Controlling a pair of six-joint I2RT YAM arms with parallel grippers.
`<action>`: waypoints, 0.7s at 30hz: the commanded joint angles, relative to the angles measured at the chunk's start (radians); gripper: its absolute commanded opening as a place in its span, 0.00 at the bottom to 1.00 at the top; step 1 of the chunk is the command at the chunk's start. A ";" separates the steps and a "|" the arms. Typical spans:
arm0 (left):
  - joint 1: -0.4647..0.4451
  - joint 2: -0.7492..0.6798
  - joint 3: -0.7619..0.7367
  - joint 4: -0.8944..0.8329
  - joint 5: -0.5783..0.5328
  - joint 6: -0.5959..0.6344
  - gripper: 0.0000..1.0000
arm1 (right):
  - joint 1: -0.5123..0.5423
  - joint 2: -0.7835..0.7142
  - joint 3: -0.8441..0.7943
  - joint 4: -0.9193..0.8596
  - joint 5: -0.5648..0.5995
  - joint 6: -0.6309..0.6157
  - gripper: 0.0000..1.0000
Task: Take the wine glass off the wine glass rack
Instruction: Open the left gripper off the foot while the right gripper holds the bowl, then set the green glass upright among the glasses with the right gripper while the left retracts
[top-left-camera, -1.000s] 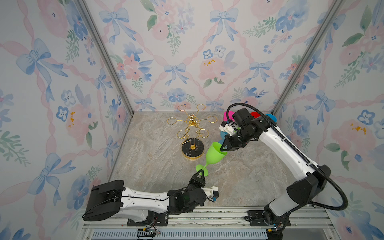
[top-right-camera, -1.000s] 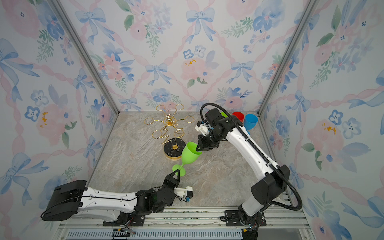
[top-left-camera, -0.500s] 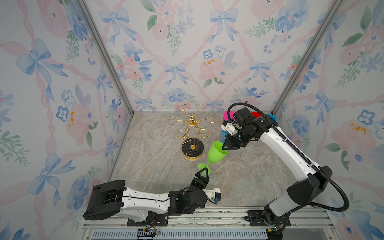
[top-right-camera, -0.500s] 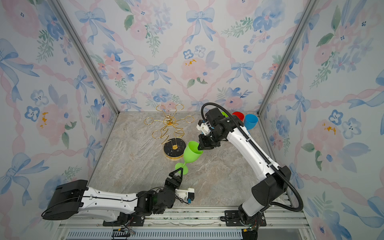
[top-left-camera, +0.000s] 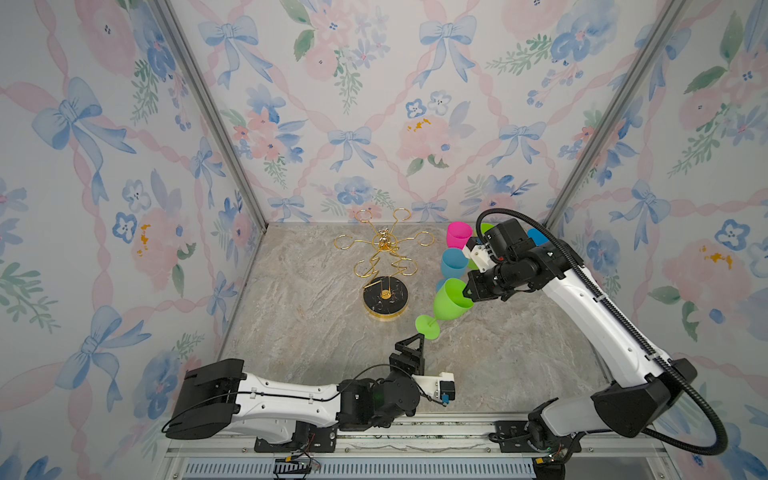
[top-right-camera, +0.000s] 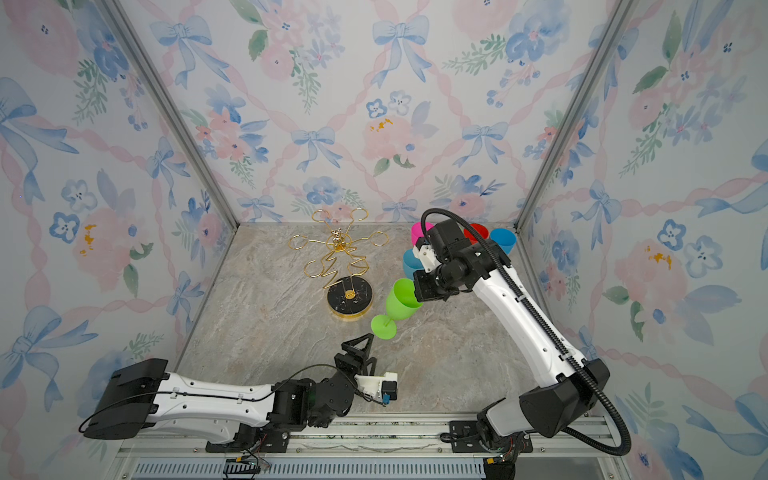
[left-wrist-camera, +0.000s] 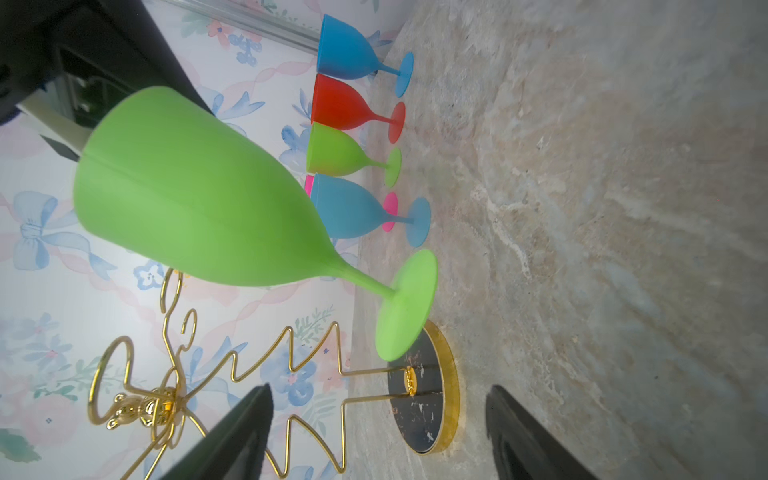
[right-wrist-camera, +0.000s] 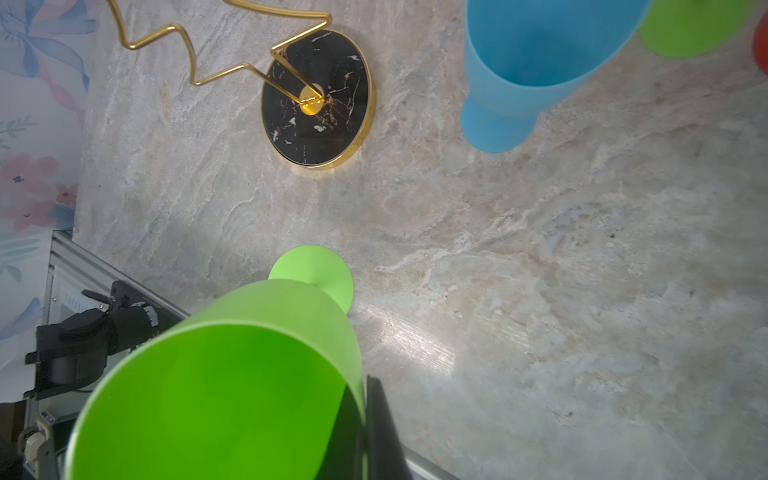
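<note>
Six glasses, one rack (top-left-camera: 385, 296). Five standing glasses (left-wrist-camera: 345, 104) on bench (top-left-camera: 316, 324): two blue, one red, green, pink. Sixth, held glass (top-left-camera: 453, 300), green, tilted beside rack base; right claw (top-left-camera: 471, 293) pinches its rim. Left claw (top-left-camera: 413, 351) spread wide near its foot, apart.

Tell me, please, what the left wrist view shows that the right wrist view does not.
Left wrist only: the pink glass and the wine glass rack's looped top. Right wrist only: the inside of the held green wine glass and the left arm. Both: that glass's foot, the rack's black base, a blue glass, the marbled table.
</note>
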 joint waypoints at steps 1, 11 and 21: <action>-0.006 -0.063 0.036 -0.120 0.112 -0.231 0.90 | -0.019 -0.024 -0.022 0.000 0.115 0.016 0.00; 0.048 -0.175 0.023 -0.252 0.134 -0.598 0.98 | -0.034 -0.026 -0.086 -0.022 0.279 0.004 0.00; 0.173 -0.207 0.007 -0.265 0.142 -0.819 0.98 | -0.098 0.011 -0.125 0.004 0.415 0.004 0.00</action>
